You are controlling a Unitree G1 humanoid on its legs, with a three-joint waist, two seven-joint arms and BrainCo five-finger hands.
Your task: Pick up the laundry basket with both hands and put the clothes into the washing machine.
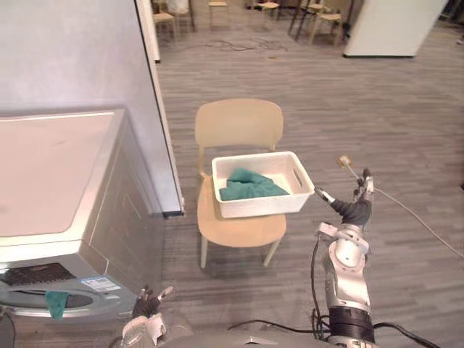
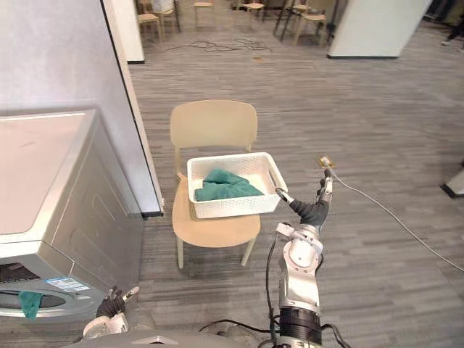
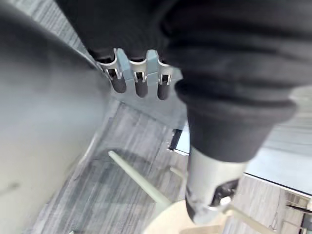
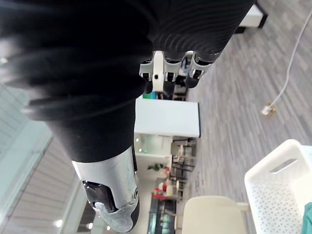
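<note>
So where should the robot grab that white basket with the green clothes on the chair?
By its two short ends, one hand from each side. The white plastic laundry basket sits level on the tan wooden chair, and its right end wall has a handle slot to hook into. The right hand hovers beside that end; the left hand hangs low. The left end's slot isn't clear.

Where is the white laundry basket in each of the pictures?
Left eye view: the laundry basket sits on the beige chair, mid-picture.
Right eye view: the laundry basket on the same seat, slightly left of the middle.
Right wrist view: one white holed corner of the laundry basket, beside the chair's back.
Left wrist view: the chair's leg, seen from low.
Shared landmark: the chair.
</note>
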